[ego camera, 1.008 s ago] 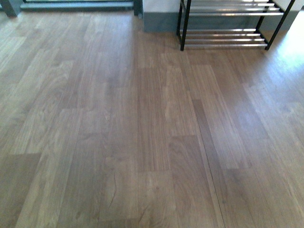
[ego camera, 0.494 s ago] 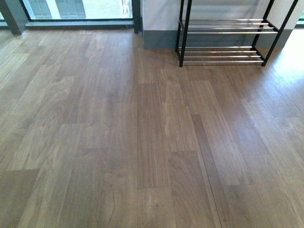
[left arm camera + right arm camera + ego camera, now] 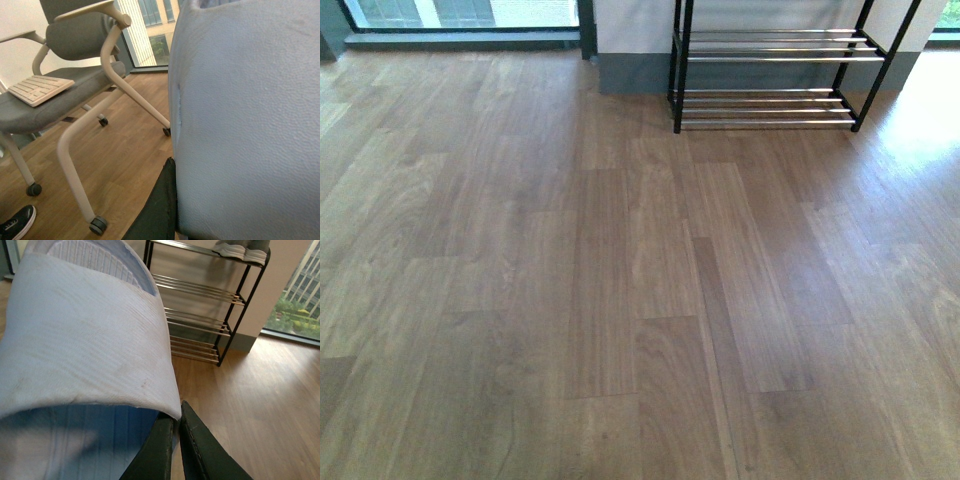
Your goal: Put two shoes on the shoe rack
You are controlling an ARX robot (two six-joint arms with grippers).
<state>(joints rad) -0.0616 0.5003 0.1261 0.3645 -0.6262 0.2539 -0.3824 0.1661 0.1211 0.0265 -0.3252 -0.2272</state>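
Note:
The shoe rack [image 3: 770, 70], black-framed with silver rod shelves, stands against the far wall at the upper right of the front view; neither arm shows there. In the right wrist view my right gripper [image 3: 176, 427] is shut on the strap edge of a pale-blue slide slipper [image 3: 85, 345], with the rack [image 3: 200, 315] beyond it and grey sneakers [image 3: 240, 249] on its top shelf. In the left wrist view my left gripper [image 3: 172, 200] is shut on another pale-blue slipper [image 3: 250, 125], which fills most of that view.
A wheeled chair [image 3: 75, 85] with a keyboard [image 3: 37, 89] on its seat stands close to the left arm. A black shoe [image 3: 17, 225] lies on the wood floor [image 3: 620, 300] near it. Windows [image 3: 460, 12] line the far wall.
The front view has shifted: the rack sits slightly further left in frame than a second ago.

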